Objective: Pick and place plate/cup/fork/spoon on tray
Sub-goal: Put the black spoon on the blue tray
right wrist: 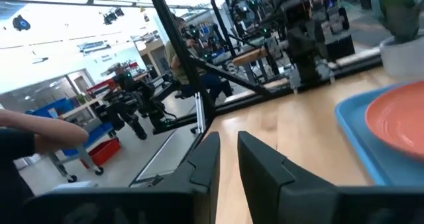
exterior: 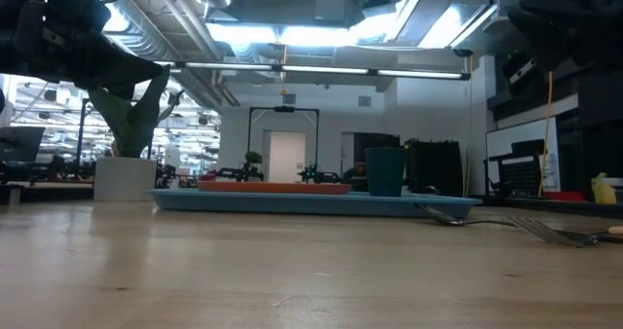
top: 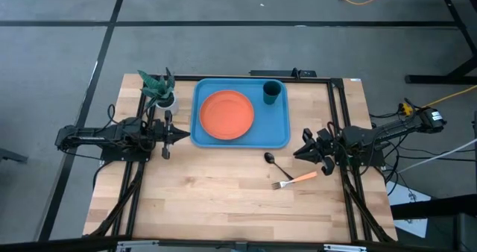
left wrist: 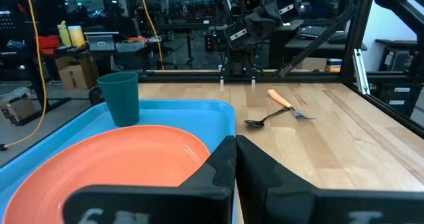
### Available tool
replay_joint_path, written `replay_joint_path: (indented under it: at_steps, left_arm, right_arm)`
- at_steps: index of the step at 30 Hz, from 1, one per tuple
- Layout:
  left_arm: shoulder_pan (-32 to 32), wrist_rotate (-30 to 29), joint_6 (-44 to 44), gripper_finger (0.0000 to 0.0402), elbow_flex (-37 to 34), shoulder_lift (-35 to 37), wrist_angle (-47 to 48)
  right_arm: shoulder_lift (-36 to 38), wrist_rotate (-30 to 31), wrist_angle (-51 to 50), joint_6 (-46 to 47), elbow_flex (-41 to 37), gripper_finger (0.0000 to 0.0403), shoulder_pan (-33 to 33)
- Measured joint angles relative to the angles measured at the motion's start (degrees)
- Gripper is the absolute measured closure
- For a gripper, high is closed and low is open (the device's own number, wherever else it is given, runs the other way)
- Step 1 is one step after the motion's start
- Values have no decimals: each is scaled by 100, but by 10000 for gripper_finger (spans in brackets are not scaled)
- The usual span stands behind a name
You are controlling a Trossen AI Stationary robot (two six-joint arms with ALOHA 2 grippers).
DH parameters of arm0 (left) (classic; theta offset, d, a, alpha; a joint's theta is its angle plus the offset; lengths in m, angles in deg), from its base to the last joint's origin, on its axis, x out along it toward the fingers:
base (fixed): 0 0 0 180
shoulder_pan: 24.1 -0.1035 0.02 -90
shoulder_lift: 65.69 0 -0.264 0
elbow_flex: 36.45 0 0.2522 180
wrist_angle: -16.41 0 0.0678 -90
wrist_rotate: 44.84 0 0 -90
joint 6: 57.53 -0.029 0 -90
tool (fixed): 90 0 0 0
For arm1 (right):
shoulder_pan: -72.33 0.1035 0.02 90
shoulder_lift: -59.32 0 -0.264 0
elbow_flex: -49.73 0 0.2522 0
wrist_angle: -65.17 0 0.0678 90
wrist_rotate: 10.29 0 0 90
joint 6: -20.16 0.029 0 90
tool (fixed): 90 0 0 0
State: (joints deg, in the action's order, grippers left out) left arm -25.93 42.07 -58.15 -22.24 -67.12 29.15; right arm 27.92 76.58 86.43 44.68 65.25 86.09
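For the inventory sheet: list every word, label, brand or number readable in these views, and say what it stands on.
No text can be read in any view.
Left gripper: faint pale marks on the housing behind it, too blurred to read.
The tray, plate, cup, fork and spoon show no labels.

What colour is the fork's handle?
Light orange, on the fork, clearest in the high view.

The plate (top: 226,115) and cup (top: 272,92) sit in the tray (top: 203,135); the spoon (top: 271,161) and fork (top: 294,180) lie on the table (top: 223,200) near its right front corner.
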Motion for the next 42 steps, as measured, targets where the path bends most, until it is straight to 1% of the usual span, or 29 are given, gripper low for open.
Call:
replay_joint_path:
  at_steps: [4,8,9,10,12,14,16,18,19,20,21,22,23,24,25,26,27,28,29,31,33,35,37,38,40,42]
  left_arm:
    - [0,0,0,401,0,0,0]
    - [0,0,0,401,0,0,0]
    - [0,0,0,401,0,0,0]
    - [0,0,0,401,0,0,0]
    - [0,0,0,401,0,0,0]
    - [0,0,0,401,0,0,0]
    - [0,-1,0,401,0,0,0]
    - [0,-1,0,401,0,0,0]
    - [0,0,0,401,0,0,0]
    - [0,0,0,401,0,0,0]
    - [0,0,0,401,0,0,0]
    - [0,-2,0,401,0,0,0]
    - [0,0,0,401,0,0,0]
    - [0,-1,0,401,0,0,0]
    - [0,0,-1,401,0,0,0]
    - [0,0,-1,401,0,0,0]
    - [0,-1,0,401,0,0,0]
    - [0,0,0,401,0,0,0]
    - [0,-1,0,401,0,0,0]
    - [0,0,0,401,0,0,0]
    - [0,-2,0,401,0,0,0]
    - [0,-2,0,401,0,0,0]
    - [0,-1,0,401,0,0,0]
    - [1,0,0,401,0,0,0]
    - [2,-2,-2,401,0,0,0]
    - [2,-2,0,401,0,0,0]
  right_arm:
    - [0,0,75,-610,0,343,0]
    - [0,-6,139,-1504,0,343,0]
    - [0,-90,184,-1644,0,343,1]
    - [0,-241,221,-1653,13,343,2]
    - [-9,-669,257,-1174,232,343,2]
    - [-1,-1200,319,-706,717,343,10]
    - [-53,-1621,107,-684,1247,343,116]
    - [-205,-1741,-501,-1185,1856,343,313]
    - [-301,-1653,-1018,-1508,2171,343,411]
    - [-419,-1360,-1722,-1741,2541,343,511]
    - [-570,-868,-2604,-1823,2931,343,595]
    - [-744,-253,-3618,-1704,3328,343,670]
    - [-964,387,-4716,-1389,3728,343,730]
    - [-1218,978,-5768,-873,4111,343,774]
    - [-1505,1465,-6679,-261,4463,343,809]
    - [-1776,1738,-7453,396,4772,343,839]
    - [-2053,1823,-8075,963,5055,343,869]
    - [-2320,1761,-8560,1397,5271,343,906]
    - [-2574,1547,-8950,1677,5422,343,941]
    - [-3081,890,-9383,1917,5569,343,1024]
    - [-3457,247,-9311,2030,5601,343,1145]
    - [-3842,-138,-9240,2027,5608,343,1277]
    - [-4208,-176,-9245,2020,5606,343,1391]
    - [-4355,-90,-9247,2019,5606,343,1422]
    - [-4651,256,-9222,2054,5606,343,1447]
    - [-4926,467,-9087,2148,5606,343,1444]
